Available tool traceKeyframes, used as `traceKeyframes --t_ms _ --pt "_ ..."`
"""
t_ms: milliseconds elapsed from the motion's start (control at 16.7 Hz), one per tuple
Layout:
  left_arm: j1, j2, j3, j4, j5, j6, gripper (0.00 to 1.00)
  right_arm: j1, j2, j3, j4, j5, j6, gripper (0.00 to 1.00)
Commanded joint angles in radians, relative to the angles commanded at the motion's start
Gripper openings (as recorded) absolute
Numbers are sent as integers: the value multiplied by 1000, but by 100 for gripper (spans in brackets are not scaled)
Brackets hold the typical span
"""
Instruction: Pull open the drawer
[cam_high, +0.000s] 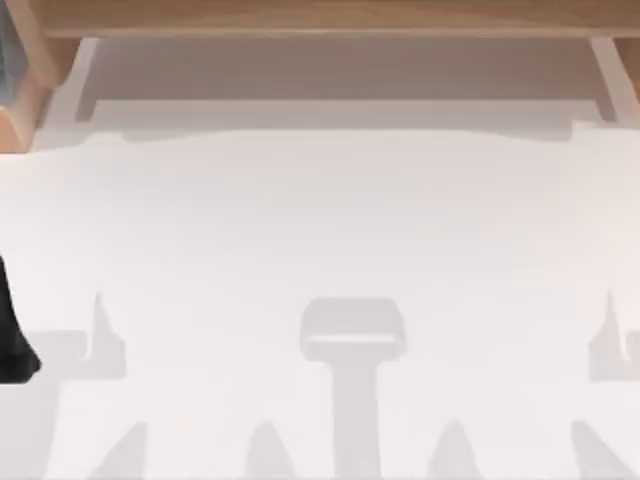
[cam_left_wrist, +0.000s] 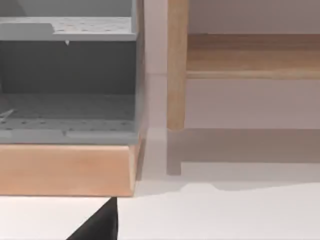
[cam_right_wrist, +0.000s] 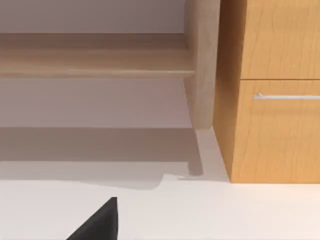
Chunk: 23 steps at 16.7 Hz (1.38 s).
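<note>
- Dark pincer tip (cam_right_wrist: 97, 222) fills the right wrist view's lower left; spread or pressed together, I cannot tell.
- Drawer (cam_right_wrist: 280, 130), handle (cam_right_wrist: 287, 96) at right, looks shut.
- Approach step: next, reach that handle.

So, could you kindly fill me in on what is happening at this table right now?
Nothing is being handled yet. The task is to pull open the drawer, seen in the right wrist view as a wooden front with a silver handle, and it looks shut. The left wrist view faces a grey shelf unit on a wooden base. A dark part of the left arm sits at the white table's left edge in the top view.
</note>
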Motion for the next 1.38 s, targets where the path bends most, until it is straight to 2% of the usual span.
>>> traceKeyframes --t_ms 180,300,840,1020,1200,1380 --pt "0 0 0 0 0 0 100 -13 13 12 8 -13 0 100" --pt "0 0 0 0 0 0 100 -64 69 58 39 -63 -1 100" --pt "0 0 0 0 0 0 100 -479 696 426 283 -489 12 100" --pt "0 0 0 0 0 0 100 -601 876 530 352 -604 16 100" --pt "0 0 0 0 0 0 100 -670 968 588 390 -665 17 100" --pt "0 0 0 0 0 0 100 -679 978 595 395 -672 17 100"
